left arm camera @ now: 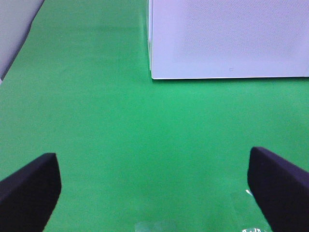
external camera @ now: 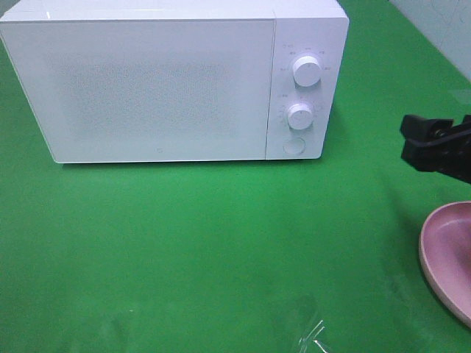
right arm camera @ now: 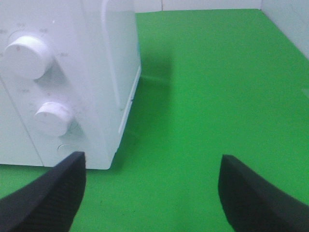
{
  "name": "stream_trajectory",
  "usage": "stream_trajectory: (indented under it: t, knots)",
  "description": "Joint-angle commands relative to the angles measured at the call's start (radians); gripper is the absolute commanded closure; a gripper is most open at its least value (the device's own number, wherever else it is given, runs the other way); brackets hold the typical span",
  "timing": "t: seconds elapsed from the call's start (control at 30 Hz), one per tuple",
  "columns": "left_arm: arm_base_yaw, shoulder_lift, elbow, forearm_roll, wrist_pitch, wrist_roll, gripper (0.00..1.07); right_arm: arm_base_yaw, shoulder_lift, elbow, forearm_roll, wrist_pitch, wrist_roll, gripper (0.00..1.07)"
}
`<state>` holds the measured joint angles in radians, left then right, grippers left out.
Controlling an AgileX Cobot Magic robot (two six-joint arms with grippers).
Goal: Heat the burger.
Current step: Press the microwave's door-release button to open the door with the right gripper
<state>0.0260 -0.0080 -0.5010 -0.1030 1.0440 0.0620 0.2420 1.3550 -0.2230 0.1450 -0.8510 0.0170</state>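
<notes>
The left hand (left arm camera: pixel 152 162) is hanging over the green table (left arm camera: pixel 120 121), fingers spread wide and gripping nothing. The right hand (right arm camera: pixel 152 164) is also gaping empty, facing the knob end of the white microwave (right arm camera: pixel 72 72), near the pink plate (external camera: pixel 449 250). The burger is showing in no view, so I cannot tell where it lies.

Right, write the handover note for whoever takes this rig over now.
Left pincer: open, empty, above the green cloth, facing the microwave's front left corner.
Right pincer: open, empty, right of the microwave, near its knobs.
Burger: in no view; microwave door shut, visible part of pink plate bare.
Done: unclear; the burger may be inside.
Left: locate it, load it if needed, then set the knobs.
</notes>
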Motion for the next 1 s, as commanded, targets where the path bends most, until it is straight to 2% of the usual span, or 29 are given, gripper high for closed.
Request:
stream_trajectory:
  t: [0.03,0.07,0.1,0.13,0.17,0.2,0.23,0.27,0.3,0.37,0.47,0.5,0.67,1.0]
  knots:
    - [0.001,-0.017,0.002,-0.012,-0.002,0.001,0.09,0.157,0.089,0.000,0.196,-0.138,-0.132,0.34]
    - [0.001,-0.017,0.002,-0.012,-0.002,0.001,0.09,0.157,0.089,0.000,0.196,-0.138,-0.132,0.34]
    - [0.001,-0.017,0.002,-0.012,-0.002,0.001,0.09,0.196,0.110,0.000,0.235,-0.165,-0.143,0.34]
    - [0.001,-0.017,0.002,-0.012,-0.002,0.001,0.09,0.275,0.146,-0.001,0.330,-0.217,-0.171,0.34]
    - [0.001,-0.017,0.002,-0.012,-0.002,0.001,0.09,0.275,0.146,-0.001,0.330,-0.217,-0.171,0.34]
    - [0.001,-0.017,0.002,-0.012,-0.002,0.001,0.09,0.346,0.179,-0.001,0.410,-0.268,-0.197,0.34]
    - [0.001,-0.017,0.002,-0.012,-0.002,0.001,0.09,0.346,0.179,-0.001,0.410,-0.268,-0.197,0.34]
    - [0.001,-0.017,0.002,-0.012,-0.002,0.001,0.09,0.414,0.207,-0.001,0.484,-0.311,-0.217,0.34]
    - [0.001,-0.017,0.002,-0.012,-0.002,0.001,0.09,0.414,0.207,-0.001,0.484,-0.311,-0.217,0.34]
    - [0.001,-0.017,0.002,-0.012,-0.002,0.001,0.09,0.510,0.241,-0.006,0.604,-0.348,-0.221,0.34]
    - [0.001,-0.017,0.002,-0.012,-0.002,0.001,0.09,0.552,0.256,-0.019,0.666,-0.349,-0.224,0.34]
    - [0.001,-0.017,0.002,-0.012,-0.002,0.001,0.09,0.596,0.269,-0.036,0.721,-0.349,-0.233,0.34]
    - [0.001,-0.017,0.002,-0.012,-0.002,0.001,0.09,0.656,0.278,-0.085,0.744,-0.347,-0.275,0.34]
    - [0.001,-0.017,0.002,-0.012,-0.002,0.001,0.09,0.664,0.278,-0.141,0.750,-0.342,-0.270,0.34]
